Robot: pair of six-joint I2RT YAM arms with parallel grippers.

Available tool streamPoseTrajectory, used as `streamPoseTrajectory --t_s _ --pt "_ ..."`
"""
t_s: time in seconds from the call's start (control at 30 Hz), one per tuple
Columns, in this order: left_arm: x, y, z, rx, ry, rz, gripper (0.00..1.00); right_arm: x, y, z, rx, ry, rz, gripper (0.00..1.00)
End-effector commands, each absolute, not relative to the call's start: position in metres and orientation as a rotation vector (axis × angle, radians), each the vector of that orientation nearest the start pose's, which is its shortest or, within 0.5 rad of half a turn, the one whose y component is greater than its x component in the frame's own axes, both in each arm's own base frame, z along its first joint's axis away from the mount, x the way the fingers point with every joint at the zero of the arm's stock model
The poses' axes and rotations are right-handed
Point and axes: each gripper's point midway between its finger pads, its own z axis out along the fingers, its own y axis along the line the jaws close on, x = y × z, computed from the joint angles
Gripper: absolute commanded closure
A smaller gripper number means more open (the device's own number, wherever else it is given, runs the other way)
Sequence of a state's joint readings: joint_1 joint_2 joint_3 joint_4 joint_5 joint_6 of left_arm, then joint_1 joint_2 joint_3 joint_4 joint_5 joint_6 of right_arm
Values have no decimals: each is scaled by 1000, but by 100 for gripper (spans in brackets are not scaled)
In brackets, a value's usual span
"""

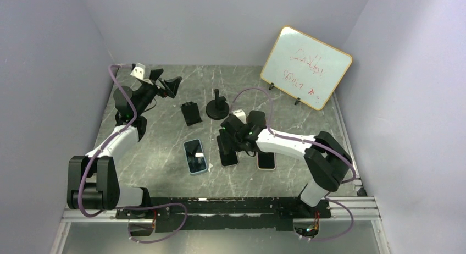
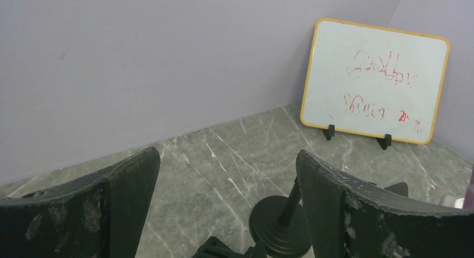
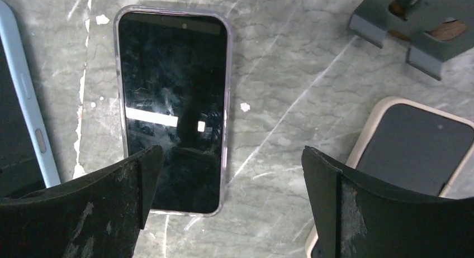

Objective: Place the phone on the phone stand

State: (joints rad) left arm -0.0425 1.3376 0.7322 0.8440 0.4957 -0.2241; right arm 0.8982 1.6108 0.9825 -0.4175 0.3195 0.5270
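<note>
Even, soft lighting; sharp pictures, faint screen glare.

In the top view the right gripper (image 1: 229, 137) covers most of the dark phone (image 1: 228, 158), and the arm hides the upper end of the beige-cased phone (image 1: 266, 163). The red writing on the whiteboard (image 1: 305, 67) is unreadable. In the right wrist view the left edge cuts the blue-cased phone (image 3: 28, 101), and the top edge cuts the phone stand (image 3: 385, 12). In the left wrist view the left gripper (image 2: 228, 154) hides one side of the round stand (image 2: 276, 227).
</note>
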Motion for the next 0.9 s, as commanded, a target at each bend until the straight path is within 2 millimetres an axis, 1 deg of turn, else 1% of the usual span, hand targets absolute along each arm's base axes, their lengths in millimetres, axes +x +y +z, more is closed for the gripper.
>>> streamPoseTrajectory --t_s 0.0,0.17,0.3,0.4,0.67,0.87 --pt "421 -105 295 299 1346 -526 4 248 273 43 -346 2542 189 0" --pt "423 -103 289 285 1358 -518 4 242 288 40 -372 2548 260 0" --pt "426 -103 278 279 1382 -523 4 240 302 45 -401 2527 322 0" --pt "425 -104 275 285 1390 -525 4 239 308 42 -422 2529 320 0" --pt "427 -102 265 289 1423 -505 4 240 300 21 -454 2572 179 0" --pt "427 -102 260 292 1435 -505 4 239 298 12 -461 2594 144 0"
